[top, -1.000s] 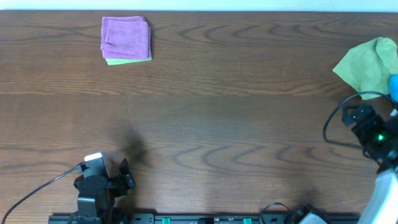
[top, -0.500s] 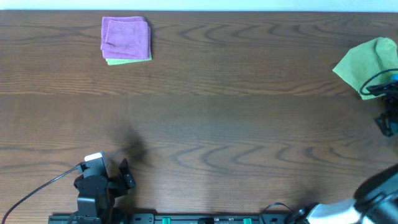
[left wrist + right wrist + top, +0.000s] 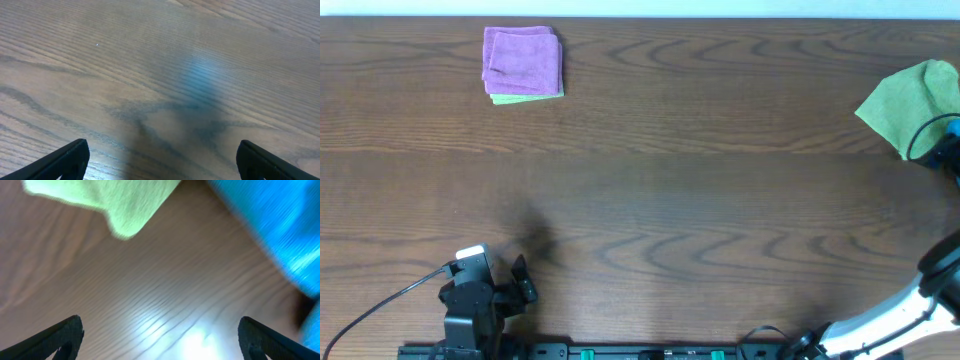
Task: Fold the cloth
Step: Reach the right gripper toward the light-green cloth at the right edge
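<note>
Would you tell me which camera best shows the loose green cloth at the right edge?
Overhead: most of the green cloth shows, crumpled, cut by the frame. Right wrist catches only one blurred corner; left wrist shows none.

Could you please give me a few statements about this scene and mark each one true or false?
1. The lime-green cloth lies at the right end of the table. True.
2. The purple cloth lies spread out at the table's centre. False: it is folded, near the far-left corner, resting on a green cloth.
3. The right gripper is shut on the lime-green cloth. False: it is open, with only bare wood between its fingers.
4. The left gripper is open over bare wood. True.
5. A blue cloth shows in the right wrist view. True.
</note>
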{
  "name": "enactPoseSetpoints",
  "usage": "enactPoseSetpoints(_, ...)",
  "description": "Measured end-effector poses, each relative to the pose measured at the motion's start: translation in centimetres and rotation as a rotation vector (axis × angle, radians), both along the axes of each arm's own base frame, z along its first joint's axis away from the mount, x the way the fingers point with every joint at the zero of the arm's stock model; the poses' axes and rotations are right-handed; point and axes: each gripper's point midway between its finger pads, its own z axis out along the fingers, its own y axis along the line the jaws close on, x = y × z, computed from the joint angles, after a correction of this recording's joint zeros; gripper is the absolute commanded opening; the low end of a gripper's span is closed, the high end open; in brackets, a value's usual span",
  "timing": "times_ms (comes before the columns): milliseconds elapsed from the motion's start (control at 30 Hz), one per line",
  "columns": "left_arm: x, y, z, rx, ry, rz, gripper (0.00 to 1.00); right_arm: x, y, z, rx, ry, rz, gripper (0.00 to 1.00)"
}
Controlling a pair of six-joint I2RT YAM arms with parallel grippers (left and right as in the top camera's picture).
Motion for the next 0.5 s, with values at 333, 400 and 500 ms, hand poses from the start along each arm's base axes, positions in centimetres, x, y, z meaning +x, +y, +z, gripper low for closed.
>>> enactPoseSetpoints(333, 0.0, 0.0, 0.0, 0.000, 0.000, 0.000, 0.95, 5.1, -2.0, 0.0, -0.195, -0.075, 0.225, 0.99)
enactPoseSetpoints(400, 0.0, 0.0, 0.0, 0.000, 0.000, 0.000, 0.95, 6.9, -0.9, 0.4, -0.214, -0.110, 0.281, 0.99)
enactPoseSetpoints(500, 0.0, 0.0, 0.0, 0.000, 0.000, 0.000, 0.95, 9.7, 1.4, 0.9, -0.242, -0.156, 0.368, 0.99)
